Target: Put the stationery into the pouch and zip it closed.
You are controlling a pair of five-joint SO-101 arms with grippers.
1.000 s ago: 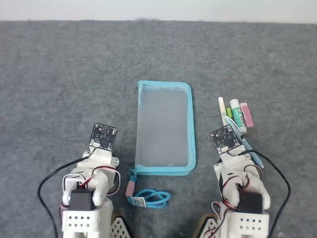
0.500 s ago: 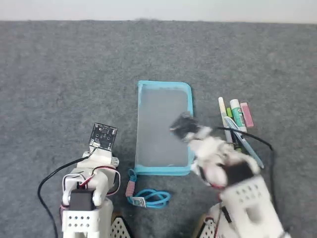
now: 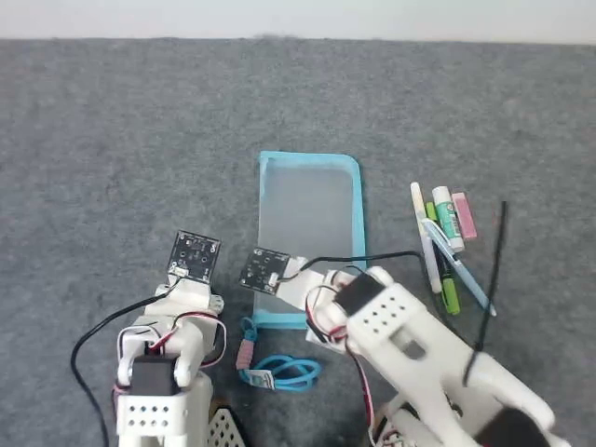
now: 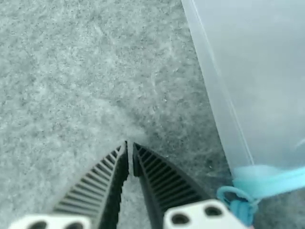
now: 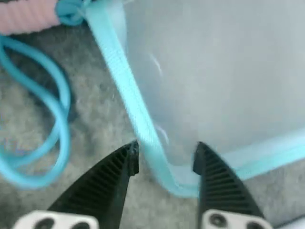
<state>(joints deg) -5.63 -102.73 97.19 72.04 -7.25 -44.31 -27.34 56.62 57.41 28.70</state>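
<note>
Down at the near end of the pouch, the right tool stands partly open, its two dark ribbed fingers on either side of the pouch's blue zip edge close to a corner. One finger is over the grey worktop outside the edge and the other over the clear panel inside it. Whether either finger actually touches the fabric cannot be made out. It holds nothing.

The left tool is drawn in to a hairline gap, the tips all but meeting, and it is empty. It hangs over bare worktop just beside the pouch's long left edge, near the corner where the zip pull shows.

From above, the pouch lies flat in the middle of the worktop – a clear rectangle with blue trim, long side running away from the arms. A blue cord loops loosely on the worktop just in front of its near-left corner, with a small pink tag between cord and corner.

The stationery lies outside the pouch, to its right and apart from it – a tight cluster of pens and markers, roughly parallel to the pouch, with a pink block at the far right of the group. The right arm stretches across from the near right, its wrist over the pouch's near-right corner.
</note>
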